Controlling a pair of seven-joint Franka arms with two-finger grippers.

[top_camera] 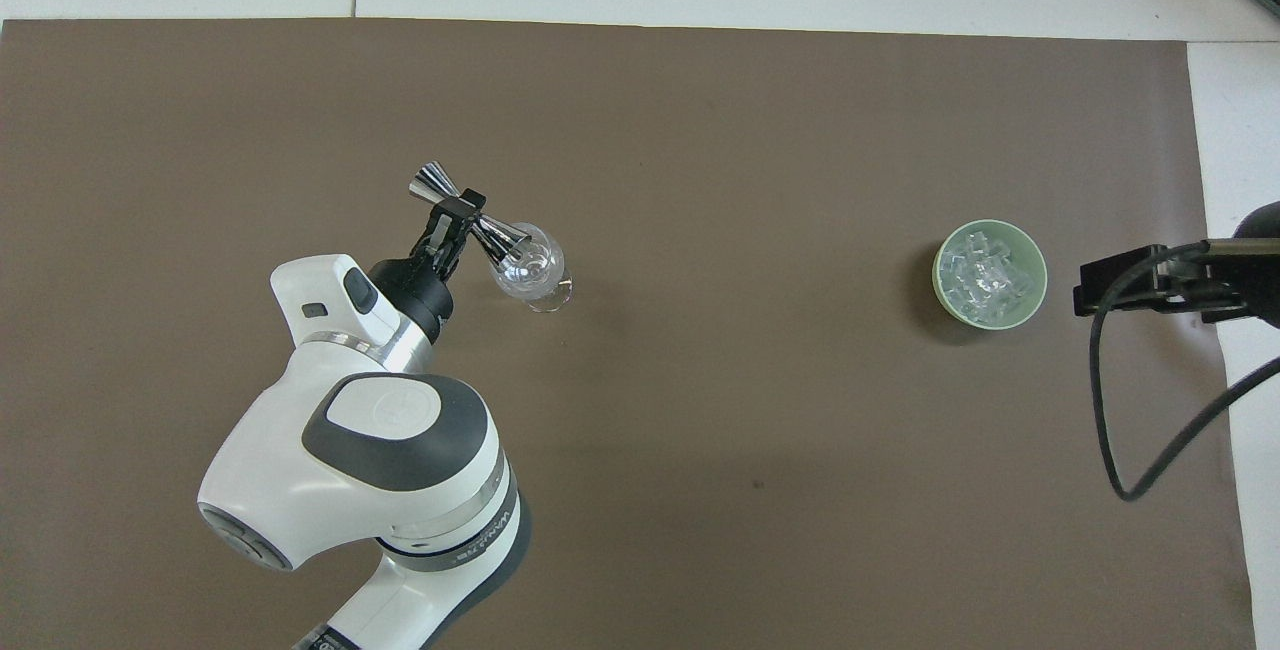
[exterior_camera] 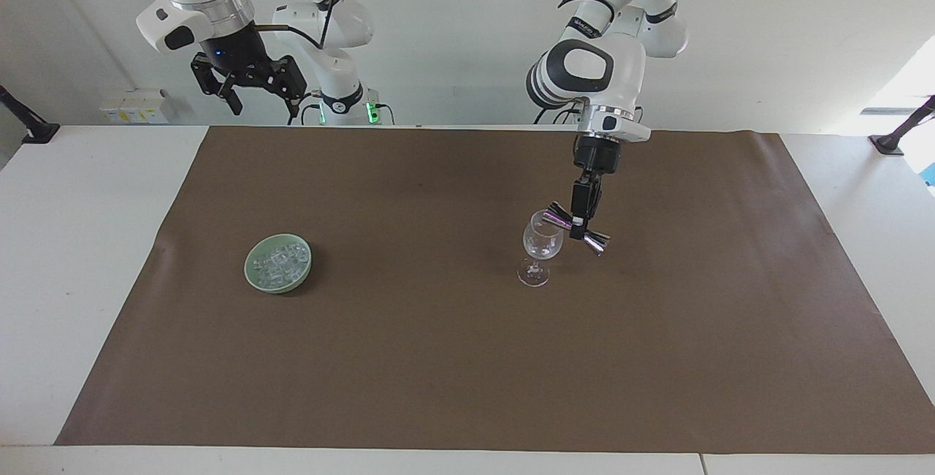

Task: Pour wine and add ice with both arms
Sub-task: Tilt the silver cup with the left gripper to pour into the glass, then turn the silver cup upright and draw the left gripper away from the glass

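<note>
facing view: one wine glass (exterior_camera: 543, 245); one jigger (exterior_camera: 576, 229); one bowl (exterior_camera: 277, 263)

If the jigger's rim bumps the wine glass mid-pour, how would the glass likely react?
The wine glass would probably tip readily: a wide bowl stands on a thin stem and small foot. It looks empty, so likely light and easily shoved across the brown mat. Clear thin glass suggests it is fragile if it falls.

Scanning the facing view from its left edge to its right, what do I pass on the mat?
Green bowl heaped with ice → wine glass → metal measuring cup tilted over the glass rim, gripped at its waist by the left hand.
</note>
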